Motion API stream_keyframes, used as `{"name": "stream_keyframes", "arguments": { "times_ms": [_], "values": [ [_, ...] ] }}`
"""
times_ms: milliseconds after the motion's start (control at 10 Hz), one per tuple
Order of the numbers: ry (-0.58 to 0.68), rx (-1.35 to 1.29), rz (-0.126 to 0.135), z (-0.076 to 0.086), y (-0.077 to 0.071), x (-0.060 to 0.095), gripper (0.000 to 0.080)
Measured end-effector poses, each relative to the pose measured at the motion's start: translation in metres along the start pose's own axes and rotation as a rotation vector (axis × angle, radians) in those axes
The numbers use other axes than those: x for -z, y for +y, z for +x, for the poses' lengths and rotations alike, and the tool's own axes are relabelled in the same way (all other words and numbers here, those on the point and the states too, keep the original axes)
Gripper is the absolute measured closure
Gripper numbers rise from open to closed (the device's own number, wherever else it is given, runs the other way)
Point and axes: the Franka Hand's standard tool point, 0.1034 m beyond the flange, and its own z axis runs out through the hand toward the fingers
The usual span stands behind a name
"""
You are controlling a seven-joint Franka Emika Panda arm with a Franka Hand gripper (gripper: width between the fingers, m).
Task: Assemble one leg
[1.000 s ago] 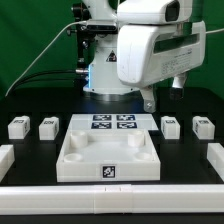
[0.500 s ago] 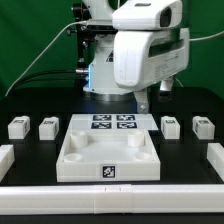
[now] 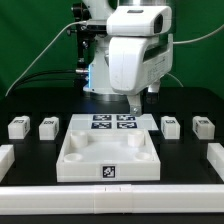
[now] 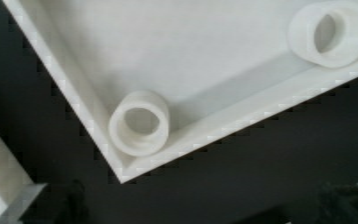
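Note:
Four small white legs with tags lie on the black table. Two are on the exterior view's left (image 3: pixel 18 127) (image 3: pixel 47 127) and two on its right (image 3: pixel 171 126) (image 3: pixel 202 127). The large white tray (image 3: pixel 108 152) with corner holes lies in the middle. My gripper (image 3: pixel 134 102) hangs above the tray's near right corner, well away from every leg. In the wrist view the gripper (image 4: pixel 194 208) shows only as dark fingers at the frame's corners, wide apart with nothing between them. Below it is one tray corner (image 4: pixel 194 70) with two round sockets (image 4: pixel 144 122) (image 4: pixel 327 35). No leg shows there.
The marker board (image 3: pixel 112 123) lies just behind the tray. White rails line the table's left (image 3: pixel 5 156), right (image 3: pixel 216 156) and front (image 3: pixel 110 196) edges. The robot's base and cables stand at the back.
The arm's hand has moved toward the exterior view's left, toward the tray's near right corner. The legs and the tray have not moved.

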Motion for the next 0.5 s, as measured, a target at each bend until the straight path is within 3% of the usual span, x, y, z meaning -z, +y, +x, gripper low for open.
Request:
{"name": "stream_keyframes", "arguments": {
  "times_ms": [300,400,500],
  "values": [
    [-0.001,0.002,0.001,0.0,0.0,-0.001,0.015],
    [-0.004,0.081,-0.006,-0.005,-0.004,-0.004,0.015],
    [-0.013,0.128,0.004,-0.012,-0.012,-0.006,0.015]
  ]
}}
